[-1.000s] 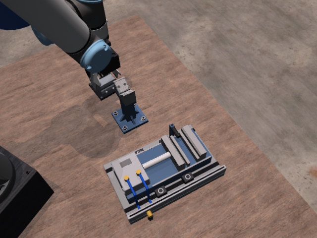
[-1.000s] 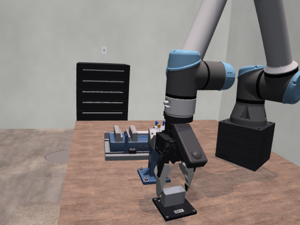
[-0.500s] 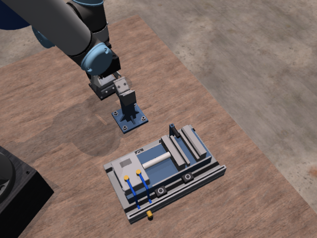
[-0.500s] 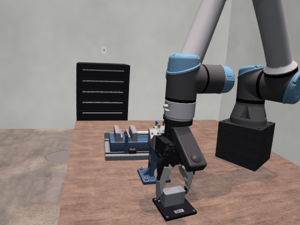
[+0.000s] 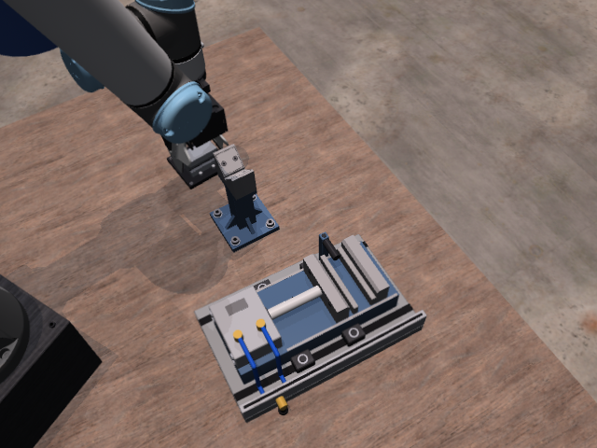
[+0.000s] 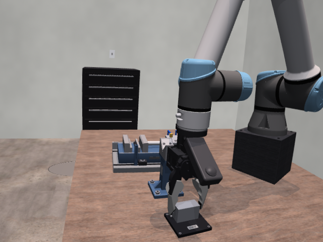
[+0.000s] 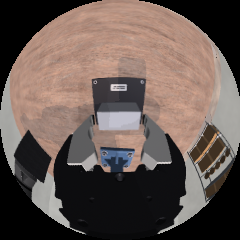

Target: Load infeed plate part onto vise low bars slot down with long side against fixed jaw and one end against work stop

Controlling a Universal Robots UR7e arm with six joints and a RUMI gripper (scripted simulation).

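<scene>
The part (image 5: 201, 150) (image 6: 186, 211) (image 7: 118, 119), a plain grey block in these views, sits on the black infeed plate (image 5: 191, 182) (image 6: 192, 230) (image 7: 118, 95), which lies on the wooden table (image 5: 385, 385) (image 6: 109, 208) (image 7: 60, 75); its milled slot cannot be made out. About it, the jaws (image 6: 185, 208) (image 7: 118, 125) stand partly spread, one beyond each end of the block, pinching nothing; whether either tip brushes the metal cannot be told. Just beside the plate rises the V-block (image 5: 229, 160) (image 6: 165, 143) on its blue post (image 5: 242, 207) (image 6: 164, 172), available for a change of grip. Farther out lies the vise (image 5: 298, 301) (image 6: 138, 157), open, with the low bars (image 5: 339, 282) and the work stop (image 5: 330, 248) between the fixed jaw (image 5: 365, 265) (image 6: 126, 143) and the moving jaw (image 5: 325, 287) (image 6: 143, 143), the latter on the cylinder's rod (image 5: 294, 301) (image 6: 154, 142)

The step in hand is judged to be the pick-up, with loading still to be done. The next move calls for centring the jaws, closing them squarely on the ends and lifting straight up, clear of plate and post. An off-centre closure could skew the block; the slot's direction should decide whether the V-block is needed before the vise
</scene>
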